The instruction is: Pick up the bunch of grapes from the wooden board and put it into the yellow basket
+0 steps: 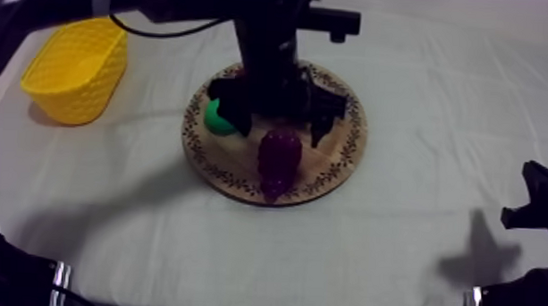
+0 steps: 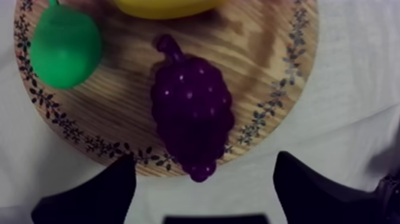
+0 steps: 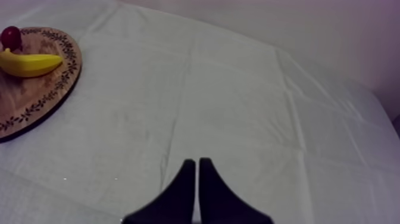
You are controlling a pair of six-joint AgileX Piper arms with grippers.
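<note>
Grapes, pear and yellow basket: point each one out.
bunch of grapes [image 2: 191, 116], left wrist view, middle of the purple cluster.
pear [image 2: 64, 46], left wrist view, middle of its green body.
yellow basket [image 1: 73, 98], top view, its near outer wall.

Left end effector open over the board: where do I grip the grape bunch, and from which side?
From straight above, across the wide middle of the bunch of grapes. It lies flat on the wooden board, stem toward the banana; the pear sits apart, so both flanks look free.
</note>
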